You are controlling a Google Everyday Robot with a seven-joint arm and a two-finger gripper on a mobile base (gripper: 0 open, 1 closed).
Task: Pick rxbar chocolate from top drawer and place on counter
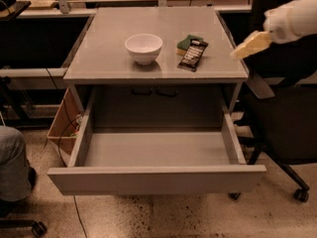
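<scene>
One bar [193,55] lies on the worktop [106,29], lengthwise front to back, left of the end effector [250,44] (clenched or released, I cannot tell) hanging past the right edge.

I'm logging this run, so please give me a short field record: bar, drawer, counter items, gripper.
chocolate bar: lying flat on the counter, right of the bowl, its far end at the sponge
counter: holds bowl, sponge and chocolate bar
drawer: open, nothing visible inside
gripper: in the air beyond the counter's right edge, apart from the chocolate bar
task state: chocolate bar appears placed on the counter
</scene>
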